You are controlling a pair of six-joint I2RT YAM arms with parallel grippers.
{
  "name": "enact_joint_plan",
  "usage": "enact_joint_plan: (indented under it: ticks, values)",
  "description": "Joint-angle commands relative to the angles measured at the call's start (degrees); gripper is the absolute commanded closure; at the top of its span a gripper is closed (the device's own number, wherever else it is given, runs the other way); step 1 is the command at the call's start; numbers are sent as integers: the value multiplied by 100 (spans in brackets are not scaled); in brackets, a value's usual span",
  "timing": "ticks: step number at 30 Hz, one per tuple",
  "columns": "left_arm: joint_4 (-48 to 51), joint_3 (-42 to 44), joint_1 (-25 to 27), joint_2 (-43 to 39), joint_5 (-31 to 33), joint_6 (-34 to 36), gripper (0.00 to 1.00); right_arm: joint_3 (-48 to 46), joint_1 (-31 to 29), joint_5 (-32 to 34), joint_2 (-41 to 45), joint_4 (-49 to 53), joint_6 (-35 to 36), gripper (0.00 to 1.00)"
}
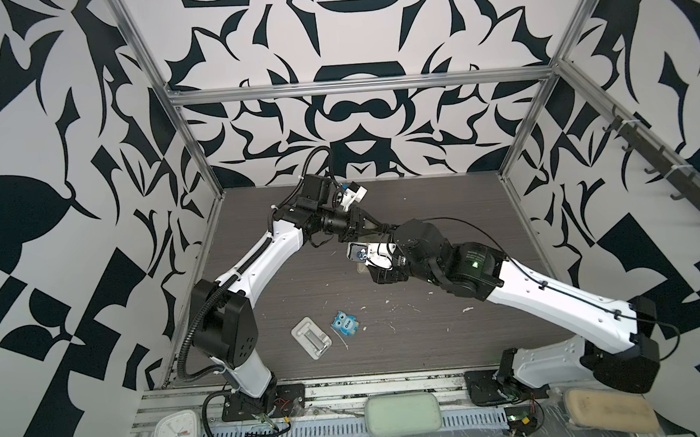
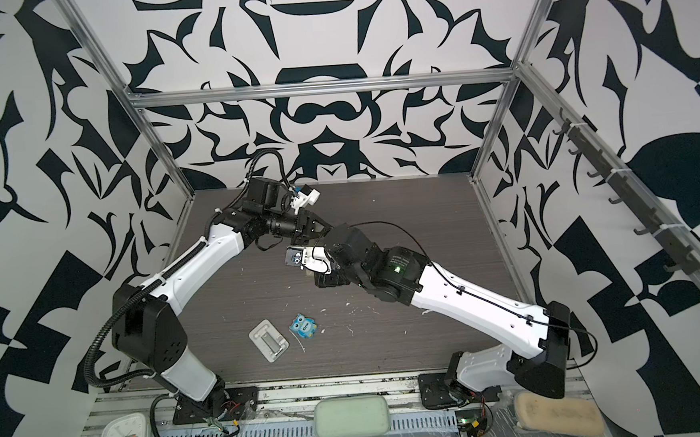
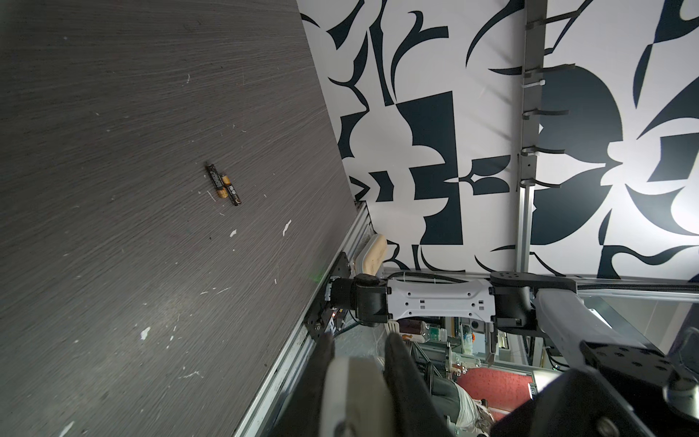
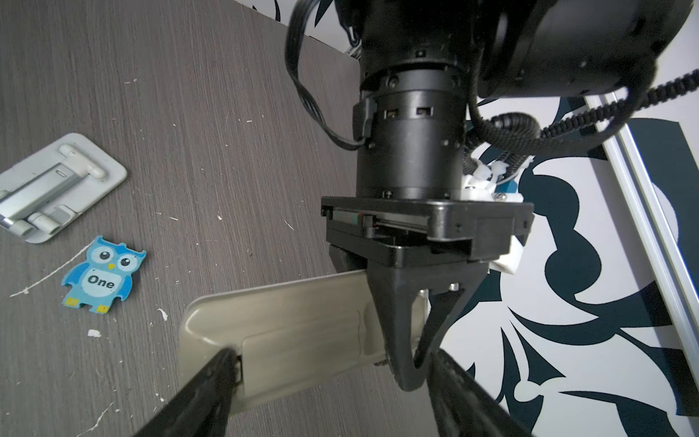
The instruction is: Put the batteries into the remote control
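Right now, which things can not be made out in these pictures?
- remote control: button side faces away, right wrist view; right arm covers most of it in both top views.
- batteries: print too small, left wrist view.
- battery bay: hidden under its cover, right wrist view.

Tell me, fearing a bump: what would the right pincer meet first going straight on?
Probably the beige back of the remote control; one finger of the right pincer seems at its cover edge.
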State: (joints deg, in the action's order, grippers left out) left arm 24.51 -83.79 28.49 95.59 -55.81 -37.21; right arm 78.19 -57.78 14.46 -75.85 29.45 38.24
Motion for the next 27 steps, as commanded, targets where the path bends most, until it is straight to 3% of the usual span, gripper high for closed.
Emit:
enact_joint_plan:
  ticks: [1, 27]
  values:
    - [623, -111, 91, 3, -497, 3, 100, 47, 188, 1044, -27, -695, 164, 18]
    - [865, -157, -23, 39, -117, 203, 100, 109, 181, 1055, -166, -600, 244, 18]
